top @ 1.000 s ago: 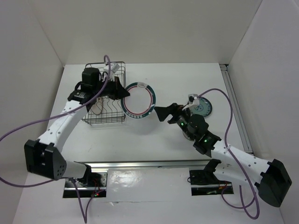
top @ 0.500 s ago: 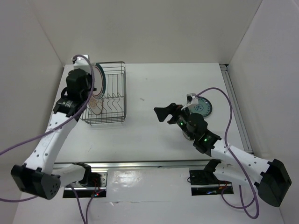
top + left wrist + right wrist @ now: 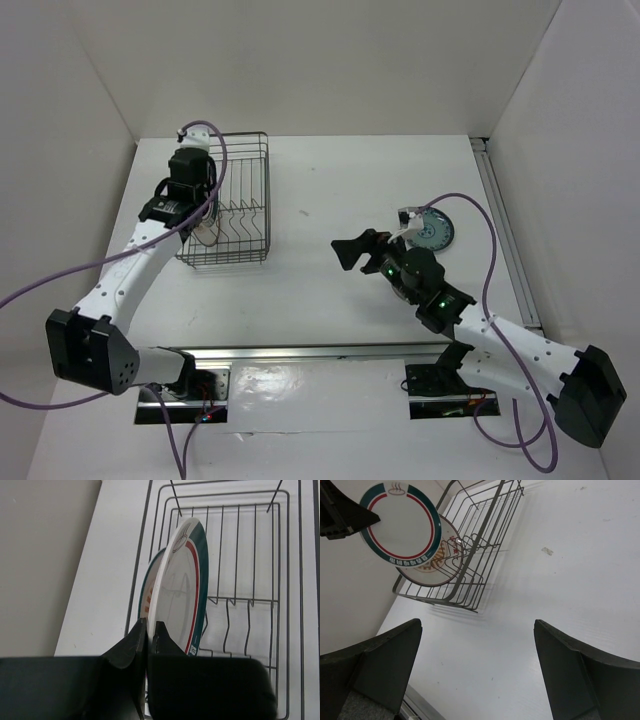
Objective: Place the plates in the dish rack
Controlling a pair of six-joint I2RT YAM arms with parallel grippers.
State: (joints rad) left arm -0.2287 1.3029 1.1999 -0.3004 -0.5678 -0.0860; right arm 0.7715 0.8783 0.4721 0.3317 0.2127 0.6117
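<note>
My left gripper (image 3: 150, 625) is shut on the rim of the white plate with the green-red rim ring (image 3: 182, 590). It holds the plate upright over the left end of the dish rack (image 3: 250, 555). The white plate with the orange-red centre (image 3: 150, 592) stands in the rack just behind it. In the top view the left gripper (image 3: 195, 195) is over the rack (image 3: 240, 210). The small dark teal plate (image 3: 433, 232) lies on the table at the right. My right gripper (image 3: 355, 250) is open and empty over the mid table, left of the teal plate. The beige-grey plate is partly hidden under the right gripper.
White walls close in the table on the left, back and right. The rack's empty prongs (image 3: 240, 615) stand to the right of the held plate. A metal rail (image 3: 330, 352) runs along the near edge. A purple cable (image 3: 470, 205) loops over the teal plate.
My left arm swung the green-red rimmed plate from the rack's right side to its left end and turned it upright. The right arm barely moved.
</note>
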